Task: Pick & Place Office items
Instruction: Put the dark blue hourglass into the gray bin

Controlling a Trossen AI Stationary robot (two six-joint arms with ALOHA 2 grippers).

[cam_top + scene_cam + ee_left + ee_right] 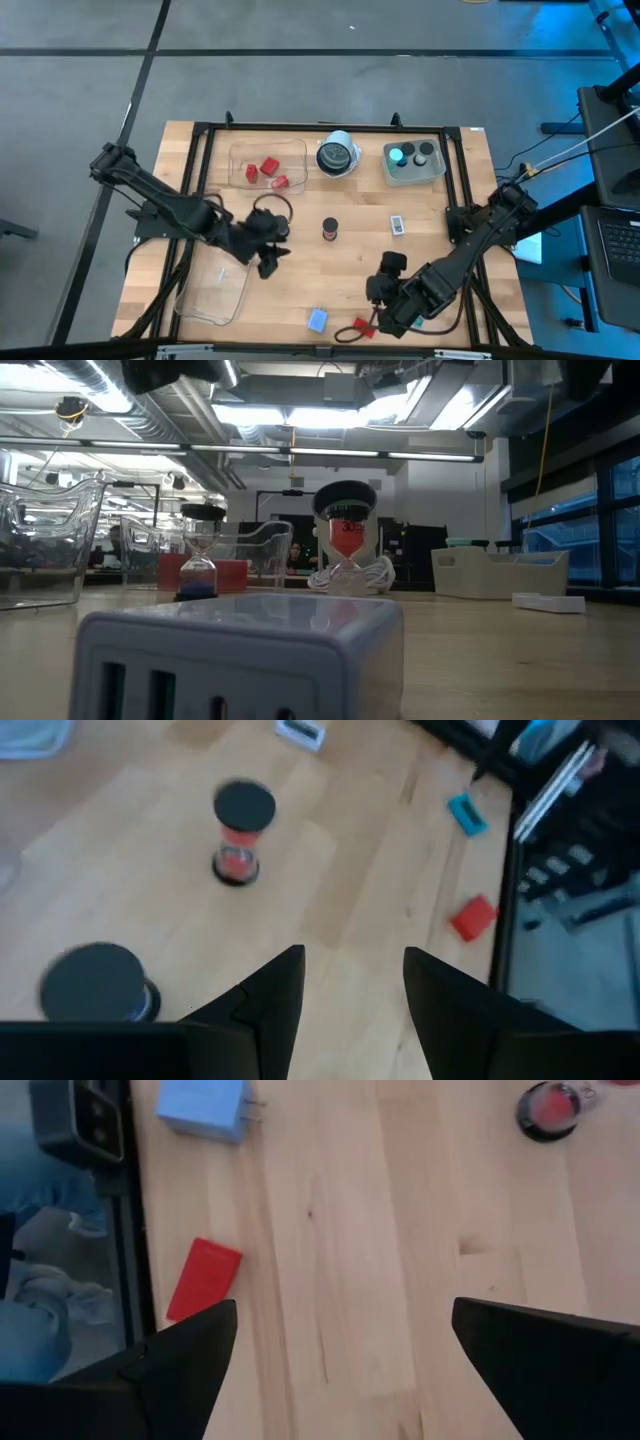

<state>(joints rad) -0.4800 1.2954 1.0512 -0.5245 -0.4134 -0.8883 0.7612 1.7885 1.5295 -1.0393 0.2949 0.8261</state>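
Note:
In the high view my left gripper hovers left of table centre and my right gripper hovers near the near edge. Both are open and empty. A black-capped red hourglass stands upright at table centre, ahead of the left fingers. A second black-capped hourglass stands close beside the left gripper. A blue rectangle and a red block lie flat by the near edge, ahead of my right gripper. A pale rectangle lies right of centre. More red blocks sit in a clear tray.
A round white-rimmed object stands at the far middle. A grey tray at far right holds a teal cap and black cylinders. Another clear tray sits at near left. A black frame borders the table. A black arm cable loops by the left gripper.

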